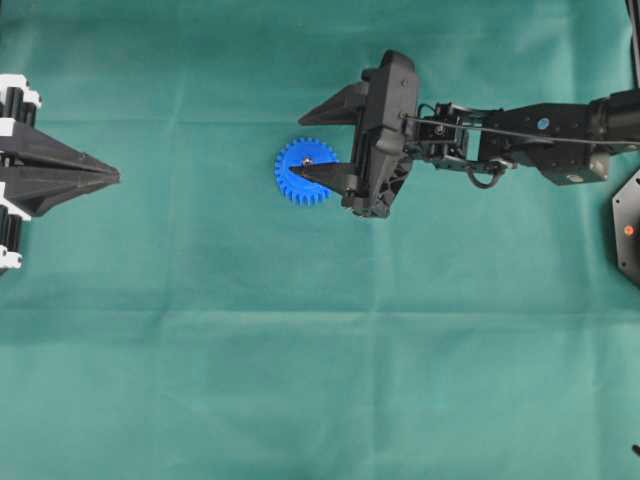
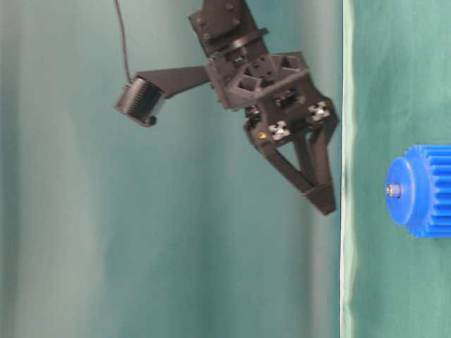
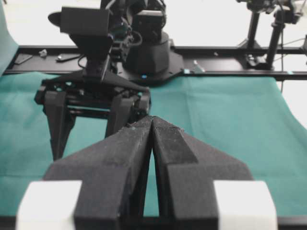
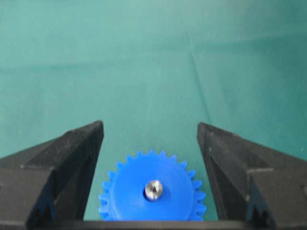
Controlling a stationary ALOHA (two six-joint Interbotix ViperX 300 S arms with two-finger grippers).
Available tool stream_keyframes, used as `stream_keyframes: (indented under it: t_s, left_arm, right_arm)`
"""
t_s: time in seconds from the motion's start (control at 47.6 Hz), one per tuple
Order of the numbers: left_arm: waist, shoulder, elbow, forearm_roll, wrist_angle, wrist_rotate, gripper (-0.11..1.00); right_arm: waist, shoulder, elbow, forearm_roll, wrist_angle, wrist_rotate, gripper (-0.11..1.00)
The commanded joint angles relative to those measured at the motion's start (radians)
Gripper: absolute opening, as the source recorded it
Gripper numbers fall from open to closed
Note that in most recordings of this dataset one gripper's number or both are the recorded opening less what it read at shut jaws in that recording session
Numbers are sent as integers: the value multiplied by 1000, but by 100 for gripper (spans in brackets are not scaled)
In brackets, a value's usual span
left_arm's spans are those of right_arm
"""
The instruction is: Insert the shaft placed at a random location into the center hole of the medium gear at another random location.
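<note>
Right hand (image 1: 318,140) spread wide, empty, raised over the gear (image 4: 152,192), fingers either side, not touching. Shaft (image 4: 153,189) stands in the gear's center hole, shiny end poking above the hub. Gear lies flat on the worktop (image 1: 300,380), near middle. Left hand (image 1: 112,176) pressed together, empty, parked at left edge, well apart. Worktop covered by creased green cloth; black rail behind.

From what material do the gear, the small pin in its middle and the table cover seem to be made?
The gear looks like moulded plastic: uniform bright blue, dull sheen. The pin looks like metal: silvery, with a shiny end face. The table cover seems a thin green fabric or fleece-like sheet: matte, with soft creases; the exact material is uncertain.
</note>
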Motion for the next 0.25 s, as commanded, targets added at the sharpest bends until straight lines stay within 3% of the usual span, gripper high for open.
stream_keyframes:
  t_s: [0.0, 0.231]
  left_arm:
    - [-3, 8, -20, 2, -5, -2, 0]
    - [-3, 8, -20, 2, -5, -3, 0]
  right_arm:
    - [2, -29, -9, 2, 2, -3, 82]
    - [2, -55, 29, 2, 0, -2, 82]
